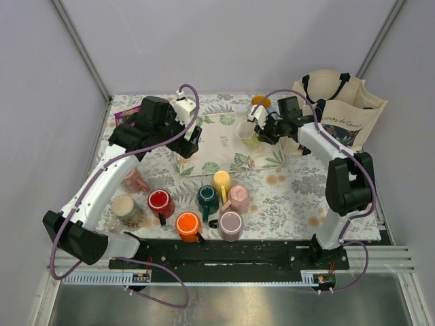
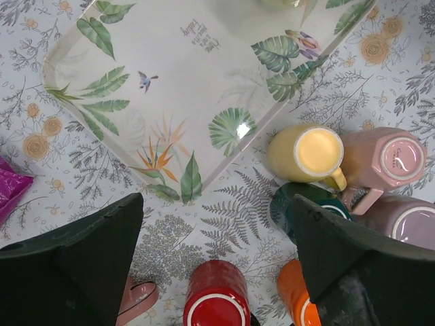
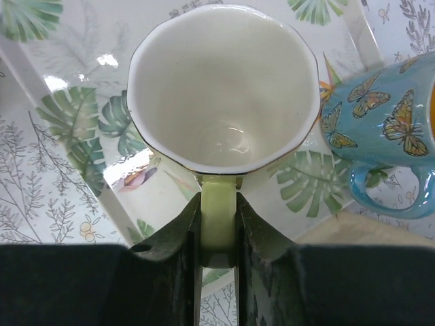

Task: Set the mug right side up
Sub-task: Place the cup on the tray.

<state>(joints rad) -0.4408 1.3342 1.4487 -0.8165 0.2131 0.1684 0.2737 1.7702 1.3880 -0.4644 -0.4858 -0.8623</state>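
Note:
The salmon-pink mug (image 1: 134, 180) sits at the left of the mug cluster, half hidden under my left arm; it looks tipped on its side. Only a sliver of the mug (image 2: 138, 299) shows at the bottom of the left wrist view, beside my left finger. My left gripper (image 1: 191, 144) (image 2: 217, 204) hangs open and empty over the cloth by the tray's near corner, apart from the mug. Over the tray's far right part, my right gripper (image 1: 262, 129) (image 3: 219, 210) is shut on the handle of an upright pale green mug (image 3: 221, 88) (image 1: 248, 134).
A leaf-printed tray (image 1: 224, 146) (image 2: 170, 81) lies mid-table. In front stand beige (image 1: 124, 209), red (image 1: 160, 201), orange (image 1: 187, 225), dark green (image 1: 207, 196), yellow (image 1: 221, 179), pale pink (image 1: 238, 197) and mauve (image 1: 230, 225) mugs. A blue butterfly mug (image 3: 380, 122) and tote bag (image 1: 340, 112) are at the right.

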